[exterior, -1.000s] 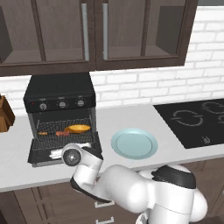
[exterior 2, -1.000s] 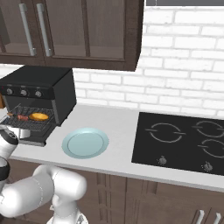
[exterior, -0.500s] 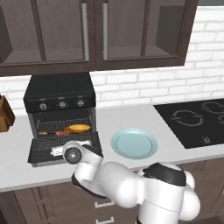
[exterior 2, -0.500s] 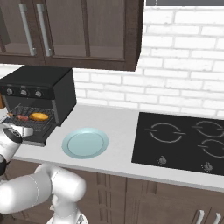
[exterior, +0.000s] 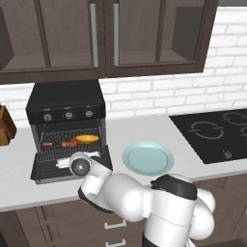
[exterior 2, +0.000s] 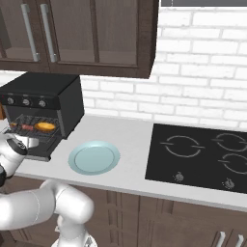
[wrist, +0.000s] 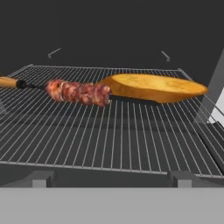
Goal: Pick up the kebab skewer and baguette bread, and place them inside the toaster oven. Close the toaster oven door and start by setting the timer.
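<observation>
The black toaster oven (exterior: 66, 103) stands with its door (exterior: 50, 174) folded down flat. On the wire rack (wrist: 113, 140) inside lie the kebab skewer (wrist: 78, 92) on the left and the golden baguette (wrist: 153, 87) on the right, their ends touching. Both also show in the base views: skewer (exterior: 60, 144), baguette (exterior: 87, 139) (exterior 2: 46, 127). My gripper (exterior: 61, 163) hovers low over the open door and points into the oven's mouth. It is open and holds nothing. Its fingertips show at the bottom of the hand view.
A pale blue plate (exterior: 147, 158) (exterior 2: 94, 157) lies bare on the counter right of the oven. A black cooktop (exterior: 217, 135) (exterior 2: 202, 154) fills the right side. A brown wooden block (exterior: 5, 126) stands at the far left. Dark cabinets hang above.
The hand has edged slightly up and closer to the oven's mouth. Skewer and baguette have stayed on the rack, and the door remains down.
</observation>
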Robot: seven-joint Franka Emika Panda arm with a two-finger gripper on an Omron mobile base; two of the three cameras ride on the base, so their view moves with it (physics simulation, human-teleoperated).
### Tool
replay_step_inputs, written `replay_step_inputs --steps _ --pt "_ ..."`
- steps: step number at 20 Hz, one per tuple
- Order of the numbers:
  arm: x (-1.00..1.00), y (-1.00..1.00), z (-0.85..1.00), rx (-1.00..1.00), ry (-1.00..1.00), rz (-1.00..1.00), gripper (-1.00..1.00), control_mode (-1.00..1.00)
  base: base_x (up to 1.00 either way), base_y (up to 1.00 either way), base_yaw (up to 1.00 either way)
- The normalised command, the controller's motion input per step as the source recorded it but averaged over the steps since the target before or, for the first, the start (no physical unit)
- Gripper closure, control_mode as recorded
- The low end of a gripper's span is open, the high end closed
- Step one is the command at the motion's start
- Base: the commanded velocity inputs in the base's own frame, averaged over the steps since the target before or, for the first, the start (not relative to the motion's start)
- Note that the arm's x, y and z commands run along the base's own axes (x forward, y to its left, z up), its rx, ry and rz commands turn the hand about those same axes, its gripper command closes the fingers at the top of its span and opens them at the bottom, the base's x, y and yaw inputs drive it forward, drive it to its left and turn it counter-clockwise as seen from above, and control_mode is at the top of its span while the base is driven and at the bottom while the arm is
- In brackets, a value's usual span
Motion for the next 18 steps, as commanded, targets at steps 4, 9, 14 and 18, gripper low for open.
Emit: replay_step_inputs --steps 4,9,14,18 --pt "0.13 0.0 0.0 0.02 -0.02 0.0 -1.0 -1.0 0.0 0.0 0.0" --pt "0.14 0.0 0.0 0.03 -0.03 0.0 -1.0 -1.0 0.0 0.0 0.0" --pt "0.18 0.0 0.0 0.03 -0.01 0.0 -1.0 -1.0 0.0 0.0 0.0" --pt "0.26 0.0 0.0 0.03 -0.01 0.0 -1.0 -1.0 0.0 0.0 0.0"
